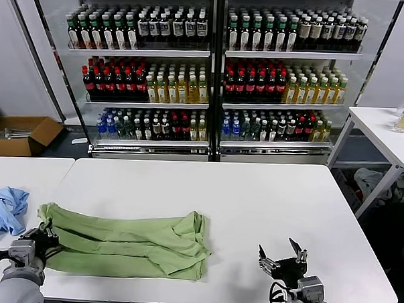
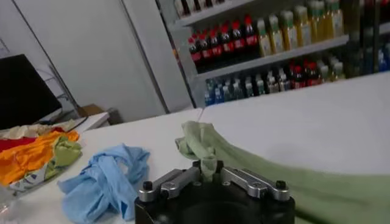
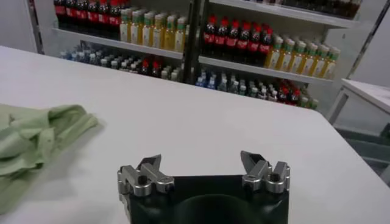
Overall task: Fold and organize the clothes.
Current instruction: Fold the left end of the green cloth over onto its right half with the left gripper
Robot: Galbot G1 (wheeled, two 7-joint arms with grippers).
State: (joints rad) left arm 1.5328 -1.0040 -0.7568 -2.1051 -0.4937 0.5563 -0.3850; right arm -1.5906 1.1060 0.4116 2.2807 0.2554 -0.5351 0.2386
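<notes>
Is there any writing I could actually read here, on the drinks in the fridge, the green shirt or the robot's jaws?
Bottles in the cooler: labels too small and blurred to read.
Green shirt: no text visible.
Left gripper and right gripper: no markings visible.
Cardboard box: no text legible.

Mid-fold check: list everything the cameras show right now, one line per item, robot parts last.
Shirt: one, light green, part-folded on the white table's near left.
Small garment: one, light blue, crumpled left of the shirt.
Clothes pile: orange, red, green, beyond the blue garment.
White table: one, main worktop.
Side table: one, white, far right.
Drinks cooler: glass-fronted, stocked with bottles, behind.
Cardboard box: one, brown, floor, left.
Left gripper: shut on the shirt's left end.
Right gripper: open, over bare table.
</notes>
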